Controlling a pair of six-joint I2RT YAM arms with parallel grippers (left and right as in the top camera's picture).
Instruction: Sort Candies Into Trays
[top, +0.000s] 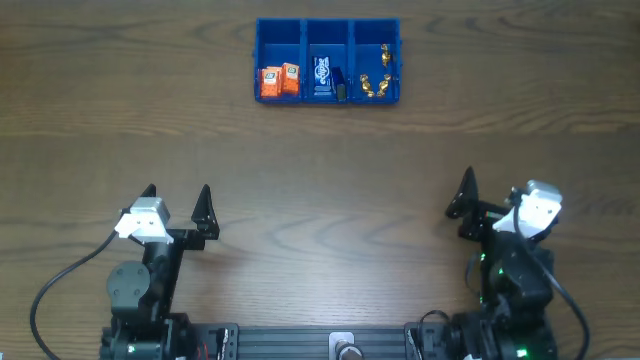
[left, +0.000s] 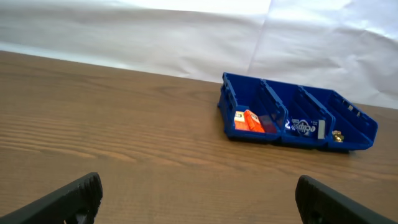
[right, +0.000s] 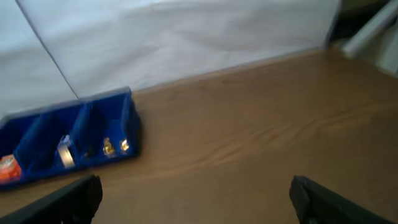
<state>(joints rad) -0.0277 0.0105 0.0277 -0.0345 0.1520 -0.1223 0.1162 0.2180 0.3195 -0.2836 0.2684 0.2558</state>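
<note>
**Both arms raised, tray far side**

L gripper (top: 177, 197) sits raised at left of top view; jaws spread wide, nothing held; R gripper (right: 193, 190) sits raised at right, jaws likewise wide apart, nothing held; both well apart from tray. Tray (top: 280, 40), blue w/ 3 bins, lies on table (top: 320, 200) at far side, approx. centre. Bin at top view's left: orange candies (top: 280, 82) at near end; mid bin: blue packs (top: 322, 72) w/ dark piece (top: 340, 90) beside; right bin: gold candies (top: 367, 83), scattered.
</note>
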